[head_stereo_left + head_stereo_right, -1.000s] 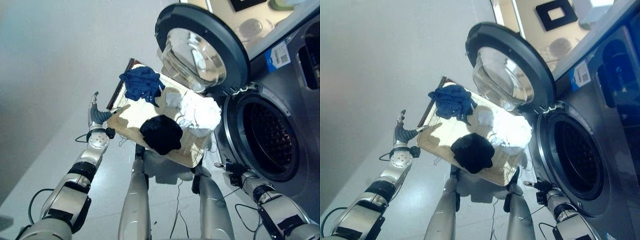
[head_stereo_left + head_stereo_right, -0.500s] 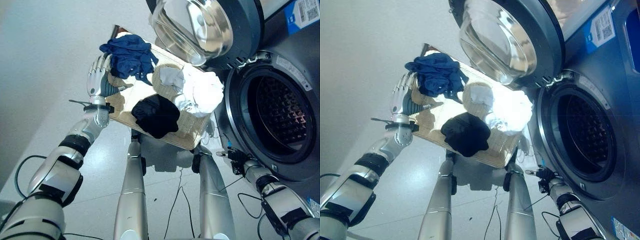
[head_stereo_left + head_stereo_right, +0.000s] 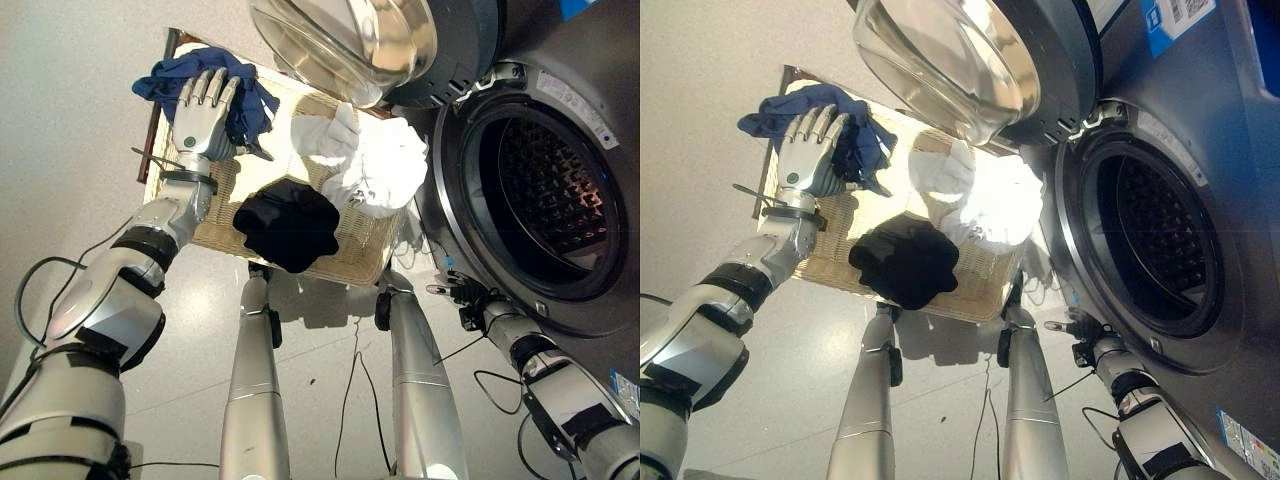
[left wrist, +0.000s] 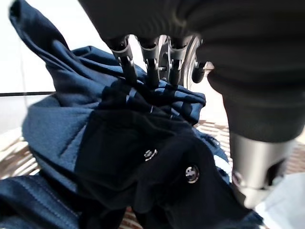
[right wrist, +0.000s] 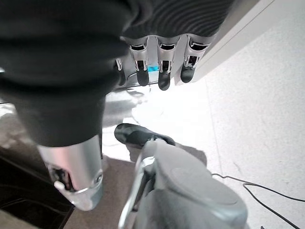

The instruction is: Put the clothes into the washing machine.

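Under the left hand [image 3: 203,110] lies the blue garment [image 3: 165,77].

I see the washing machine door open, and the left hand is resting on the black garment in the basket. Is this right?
Not quite. The washing machine door is open, but the left hand rests on the blue garment at the far end of the basket, not on the black garment. The left eye view shows it, and the left wrist view shows fingers touching blue cloth.
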Robot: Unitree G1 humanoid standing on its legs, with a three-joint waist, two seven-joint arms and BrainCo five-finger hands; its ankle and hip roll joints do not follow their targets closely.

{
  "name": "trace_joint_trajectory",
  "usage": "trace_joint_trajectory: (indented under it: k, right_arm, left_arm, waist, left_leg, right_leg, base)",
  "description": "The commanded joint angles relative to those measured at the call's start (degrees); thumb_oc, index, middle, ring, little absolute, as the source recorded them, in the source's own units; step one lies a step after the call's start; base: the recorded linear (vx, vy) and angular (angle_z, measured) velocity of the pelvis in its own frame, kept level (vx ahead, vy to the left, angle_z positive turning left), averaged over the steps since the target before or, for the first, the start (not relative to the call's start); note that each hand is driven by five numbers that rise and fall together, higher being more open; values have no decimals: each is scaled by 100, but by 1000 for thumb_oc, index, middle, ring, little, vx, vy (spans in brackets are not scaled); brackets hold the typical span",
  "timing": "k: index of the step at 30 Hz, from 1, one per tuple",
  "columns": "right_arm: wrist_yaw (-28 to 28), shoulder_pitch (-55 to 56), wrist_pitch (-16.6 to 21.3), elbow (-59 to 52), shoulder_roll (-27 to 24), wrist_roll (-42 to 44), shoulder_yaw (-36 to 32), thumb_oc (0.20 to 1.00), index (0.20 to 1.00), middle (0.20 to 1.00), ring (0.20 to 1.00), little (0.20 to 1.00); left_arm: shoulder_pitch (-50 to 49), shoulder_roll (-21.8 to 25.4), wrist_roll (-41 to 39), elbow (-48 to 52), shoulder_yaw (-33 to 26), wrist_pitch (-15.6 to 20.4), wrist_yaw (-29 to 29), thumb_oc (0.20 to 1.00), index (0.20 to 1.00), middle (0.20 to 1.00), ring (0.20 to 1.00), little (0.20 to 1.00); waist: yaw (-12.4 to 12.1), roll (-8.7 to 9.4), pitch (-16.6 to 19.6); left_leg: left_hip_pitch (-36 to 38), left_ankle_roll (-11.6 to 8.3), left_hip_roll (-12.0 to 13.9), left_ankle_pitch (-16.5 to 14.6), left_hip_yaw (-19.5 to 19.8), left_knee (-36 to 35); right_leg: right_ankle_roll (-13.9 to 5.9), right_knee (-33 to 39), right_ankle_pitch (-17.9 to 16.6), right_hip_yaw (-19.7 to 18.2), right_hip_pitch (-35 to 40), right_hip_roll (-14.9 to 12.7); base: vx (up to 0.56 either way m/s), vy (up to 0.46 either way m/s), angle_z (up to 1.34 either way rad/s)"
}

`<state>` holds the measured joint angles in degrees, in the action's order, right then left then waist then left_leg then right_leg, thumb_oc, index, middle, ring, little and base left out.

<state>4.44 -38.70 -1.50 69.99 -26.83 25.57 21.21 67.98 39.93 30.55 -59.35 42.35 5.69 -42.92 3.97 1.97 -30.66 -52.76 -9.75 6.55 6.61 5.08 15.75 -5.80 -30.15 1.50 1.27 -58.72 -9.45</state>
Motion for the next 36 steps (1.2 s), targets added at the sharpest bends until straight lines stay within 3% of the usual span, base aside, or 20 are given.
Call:
trace_joint_trajectory:
  k: [1,5,26,27,29,30,36]
  right_arm:
    - [-42,139,15,-132,-278,239,191,1000,1000,1000,1000,1000]
    - [-68,122,38,-161,-265,283,208,1000,1000,1000,1000,1000]
    - [-28,17,249,-226,-251,502,362,1000,1000,1000,1000,1000]
    - [-29,14,251,-231,-251,505,364,1000,1000,1000,1000,1000]
    - [-34,-10,253,-244,-249,523,379,1000,1000,1000,1000,1000]
    - [-26,-30,255,-257,-256,542,385,1000,1000,1000,1000,1000]
    - [6,-55,309,-271,-250,569,410,1000,1000,1000,1000,1000]
  left_arm:
    - [427,209,-75,-198,-137,-196,-181,1000,1000,1000,1000,1000]
    - [495,207,-260,-365,-180,-408,-99,1000,1000,1000,1000,1000]
    - [634,181,-27,-831,118,-653,158,1000,1000,1000,1000,1000]
    - [637,181,-21,-835,129,-651,168,824,824,824,824,824]
    - [675,169,32,-836,178,-699,196,272,272,272,272,272]
    - [719,166,108,-836,237,-752,278,200,200,200,200,200]
    - [860,123,115,-873,426,-913,508,200,200,200,200,200]
  waist:
    - [-67,242,87]
    - [-50,289,87]
    - [10,410,87]
    - [12,411,87]
    - [16,416,87]
    - [23,420,87]
    - [57,428,87]
  left_leg:
    - [-348,568,-426,-227,-45,733]
    - [-383,574,-447,-224,-23,706]
    - [-516,577,-486,-191,3,625]
    - [-516,577,-485,-187,-2,619]
    - [-525,577,-483,-182,-9,610]
    - [-533,574,-481,-179,-15,605]
    - [-536,586,-497,-172,-27,577]
  right_leg:
    - [-11,952,-1064,136,110,393]
    - [-23,998,-1096,152,87,415]
    - [-57,1159,-1222,212,-11,443]
    - [-58,1165,-1225,213,-10,443]
    - [-58,1182,-1234,215,-18,442]
    - [-61,1191,-1242,217,-27,440]
    - [-85,1219,-1279,214,-48,436]
  base:
    - [0,0,0]
    - [0,0,0]
    - [0,0,0]
    - [0,0,0]
    - [0,0,0]
    - [0,0,0]
    - [0,0,0]
